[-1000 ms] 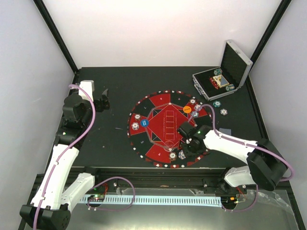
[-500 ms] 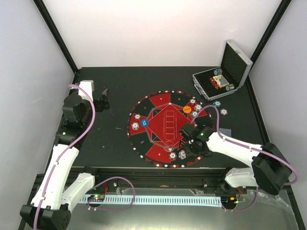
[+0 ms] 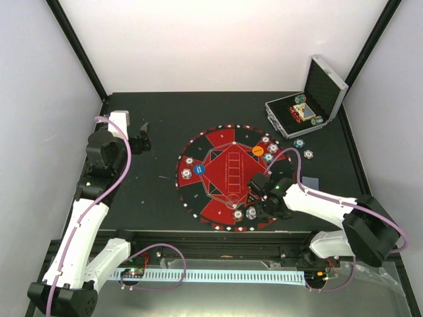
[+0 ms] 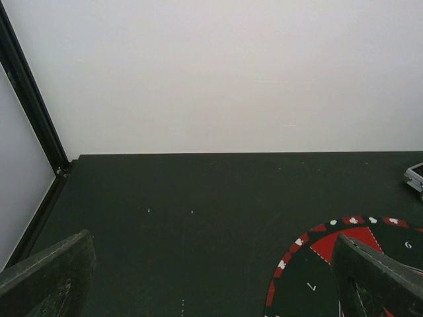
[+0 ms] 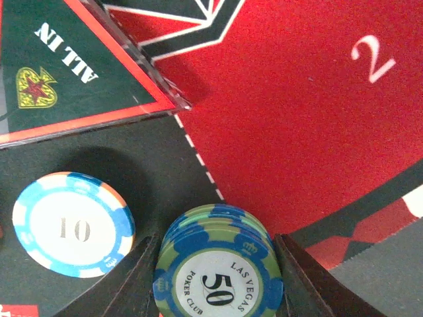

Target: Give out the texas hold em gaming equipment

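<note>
Right gripper [image 5: 217, 263] pinched a stack of blue-and-green "50" chips [image 5: 218, 290] between its fingers [image 5: 135, 284], both pressed against the stack's sides, at the dark outer band of the round red-and-black mat [image 5: 297, 119]. Just left of the fingers in the wrist view lay a single light-blue-and-white "10" chip [image 5: 73, 224], close to the stack but apart from it. Ahead of the fingertips sat the black "ALL IN" triangle marker [image 5: 66, 59], one corner reaching toward the stack. Whether the stack rested on the mat or was lifted could not be told. Left gripper [image 4: 211, 244] hung with its fingers spread wide over the black table [image 4: 165, 191], the mat's edge ahead to its right.
</note>
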Controlling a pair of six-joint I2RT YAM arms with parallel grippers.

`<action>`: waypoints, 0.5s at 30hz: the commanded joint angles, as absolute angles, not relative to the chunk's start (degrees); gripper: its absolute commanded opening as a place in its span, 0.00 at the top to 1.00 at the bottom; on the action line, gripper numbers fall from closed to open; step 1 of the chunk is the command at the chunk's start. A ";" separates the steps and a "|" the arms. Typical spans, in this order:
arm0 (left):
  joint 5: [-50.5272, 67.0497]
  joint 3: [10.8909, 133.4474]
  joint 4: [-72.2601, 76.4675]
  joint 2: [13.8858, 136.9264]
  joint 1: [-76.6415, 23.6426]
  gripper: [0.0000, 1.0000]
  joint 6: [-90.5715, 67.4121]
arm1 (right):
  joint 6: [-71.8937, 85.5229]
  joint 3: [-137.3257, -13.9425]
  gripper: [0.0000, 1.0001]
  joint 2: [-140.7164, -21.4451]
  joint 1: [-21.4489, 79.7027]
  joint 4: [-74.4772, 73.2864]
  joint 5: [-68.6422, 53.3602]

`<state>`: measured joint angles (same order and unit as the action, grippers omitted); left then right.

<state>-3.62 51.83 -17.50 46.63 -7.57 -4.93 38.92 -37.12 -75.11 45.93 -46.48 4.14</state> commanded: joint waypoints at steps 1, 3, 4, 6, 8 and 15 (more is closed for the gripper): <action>-3.26 52.01 -16.81 46.49 -7.32 0.01 -5.32 | 39.31 -36.59 0.61 -75.51 46.00 -42.93 2.95; -3.33 51.99 -16.86 46.49 -7.31 0.01 -5.36 | 39.05 -36.56 0.62 -76.19 45.98 -42.53 2.74; -3.26 52.06 -16.87 46.49 -7.32 0.01 -5.36 | 38.92 -36.50 0.62 -76.46 46.01 -42.31 2.54; -3.31 52.03 -16.86 46.49 -7.34 0.01 -5.36 | 38.76 -36.18 0.62 -76.87 45.99 -41.79 2.16; -3.37 52.05 -16.85 46.49 -7.30 0.01 -5.36 | 38.67 -36.05 0.61 -76.98 46.02 -41.50 2.02; -3.27 51.99 -16.87 46.41 -7.30 0.01 -5.36 | 39.16 -35.68 0.60 -77.20 46.01 -41.82 2.20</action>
<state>-3.62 51.83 -17.52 46.63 -7.57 -4.93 38.85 -36.60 -76.77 45.93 -43.16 2.42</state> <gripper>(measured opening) 0.989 0.414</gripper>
